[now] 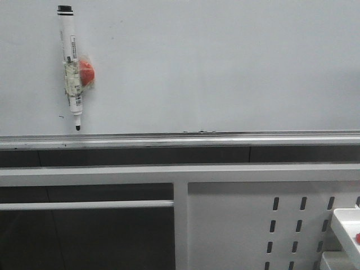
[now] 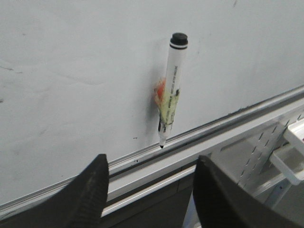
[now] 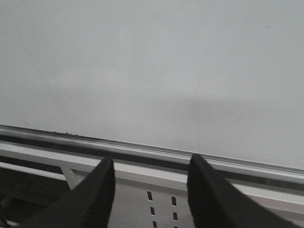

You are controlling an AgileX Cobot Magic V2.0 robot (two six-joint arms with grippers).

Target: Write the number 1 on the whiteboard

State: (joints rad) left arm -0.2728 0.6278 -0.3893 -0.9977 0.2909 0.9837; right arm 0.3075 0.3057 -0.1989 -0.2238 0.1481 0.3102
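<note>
The whiteboard [image 1: 225, 62] fills the upper part of the front view, pale and glossy. A white marker [image 1: 71, 73] with a black cap end up and its tip down hangs on the board at the left, taped to a red magnet [image 1: 87, 72]. In the left wrist view the marker [image 2: 172, 90] sits ahead of my left gripper [image 2: 152, 159], which is open, holds nothing and stands well short of it. My right gripper [image 3: 152, 159] is open too, facing bare whiteboard [image 3: 152, 71]. The number 1 is out of view. Neither gripper shows in the front view.
A silver edge rail [image 1: 180, 138] runs under the board. Below it lie a white frame bar [image 1: 180, 174] and a white panel with dark slots [image 1: 292, 225]. A white tray-like part [image 1: 346, 225] sticks in at the lower right. A tiny black dash [image 1: 60, 117] marks the board beside the marker's tip.
</note>
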